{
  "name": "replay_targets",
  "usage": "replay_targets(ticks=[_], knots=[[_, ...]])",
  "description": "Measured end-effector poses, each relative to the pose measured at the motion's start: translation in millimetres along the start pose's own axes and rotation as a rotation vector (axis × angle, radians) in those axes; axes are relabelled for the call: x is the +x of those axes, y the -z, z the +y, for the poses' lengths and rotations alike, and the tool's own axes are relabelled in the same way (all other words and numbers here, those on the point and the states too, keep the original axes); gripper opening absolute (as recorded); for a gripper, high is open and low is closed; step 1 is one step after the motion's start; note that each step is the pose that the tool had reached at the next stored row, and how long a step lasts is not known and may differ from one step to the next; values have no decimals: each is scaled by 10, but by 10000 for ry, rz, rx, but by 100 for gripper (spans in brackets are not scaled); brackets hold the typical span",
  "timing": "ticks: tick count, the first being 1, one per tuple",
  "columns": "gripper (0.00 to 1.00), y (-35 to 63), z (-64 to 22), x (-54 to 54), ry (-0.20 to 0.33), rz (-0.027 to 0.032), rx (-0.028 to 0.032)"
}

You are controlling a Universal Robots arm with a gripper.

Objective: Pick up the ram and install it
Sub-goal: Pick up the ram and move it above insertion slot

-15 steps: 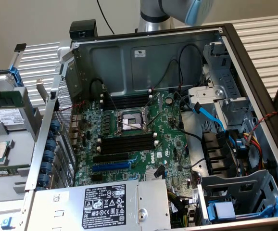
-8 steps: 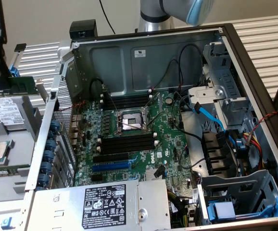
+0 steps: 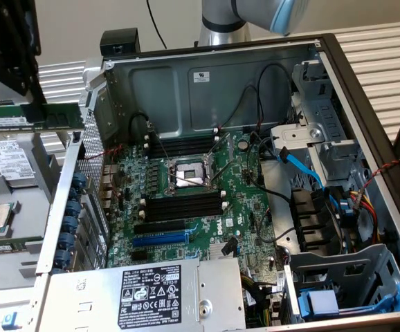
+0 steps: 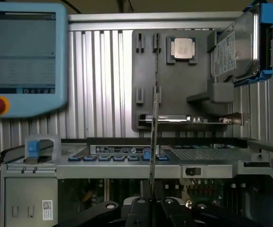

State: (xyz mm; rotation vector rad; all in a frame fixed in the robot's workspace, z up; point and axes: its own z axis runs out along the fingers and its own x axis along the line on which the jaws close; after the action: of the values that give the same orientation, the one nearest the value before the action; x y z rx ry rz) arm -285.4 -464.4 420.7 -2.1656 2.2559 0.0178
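- Gripper (image 4: 152,208) clenched on the ram (image 3: 30,116), green stick pinched edge-on between my fingers.
- Ram hangs level at the exterior view's left, outside the open computer case (image 3: 186,90), over the parts tray (image 3: 30,200).

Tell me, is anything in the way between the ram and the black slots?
Yes. The ram, gripped in the jaws, sits outside the computer case, on the exterior view's left. Its metal side wall stands between the ram and the black slots. The slots look empty.
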Motion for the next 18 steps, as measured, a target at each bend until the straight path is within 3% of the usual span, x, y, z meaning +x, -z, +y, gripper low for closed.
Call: replay_targets(ticks=[8,18], knots=[[14,0,-363,-15,1,-18,-2],[14,0,-474,-18,-15,-60,-8]])
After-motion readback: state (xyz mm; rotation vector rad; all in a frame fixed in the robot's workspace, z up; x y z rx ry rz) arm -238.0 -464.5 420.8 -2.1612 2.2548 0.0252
